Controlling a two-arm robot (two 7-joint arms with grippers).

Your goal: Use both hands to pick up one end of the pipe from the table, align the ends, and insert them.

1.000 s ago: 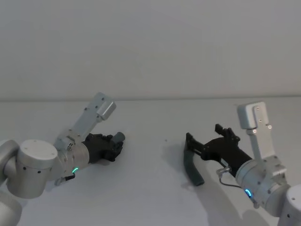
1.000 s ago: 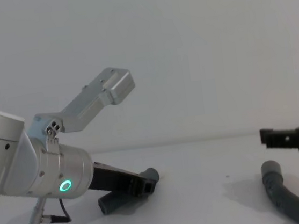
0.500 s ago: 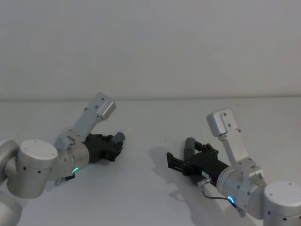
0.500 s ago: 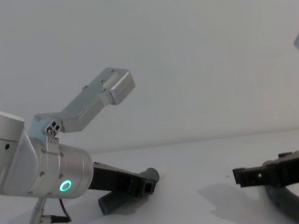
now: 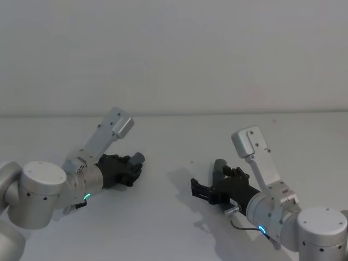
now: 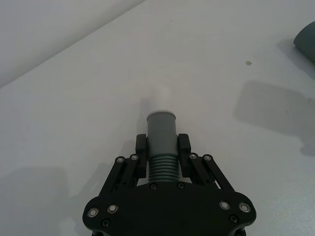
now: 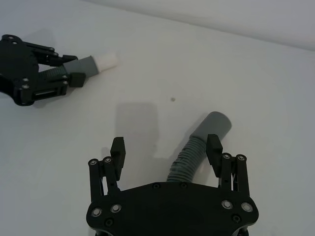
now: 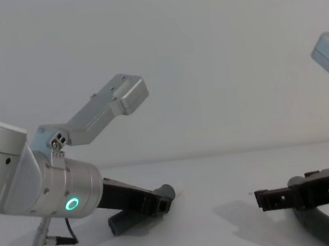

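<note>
The left arm reaches forward and low from the robot's left, slanting toward the middle, a green ring lit on its wrist. The left gripper (image 5: 129,167) is pinched where the smooth cuff meets the corrugated part of the straight hose piece (image 6: 162,162). That piece's smooth grey cuff (image 6: 161,129) and white tapered tip (image 6: 161,95) stick out past the fingertips, pointing across toward the other arm. In the chest view the piece slants, its rear end (image 8: 124,221) down near the table (image 5: 163,223) and its front end higher.

The right arm comes in from the right, its forearm laid low and nearly level. The right gripper (image 7: 166,147) is spread wide, one finger on each side of the bent hose piece (image 7: 193,150), with a gap to either finger. The bent piece lies on the table under the gripper. Its wide open socket (image 7: 214,124) points away from the wrist, and its other end (image 8: 325,228) shows below the fingers in the chest view.

The two pieces lie well apart. The table is plain matte white, with soft shadows under both arms, and a bare pale wall (image 5: 174,54) rises behind it
</note>
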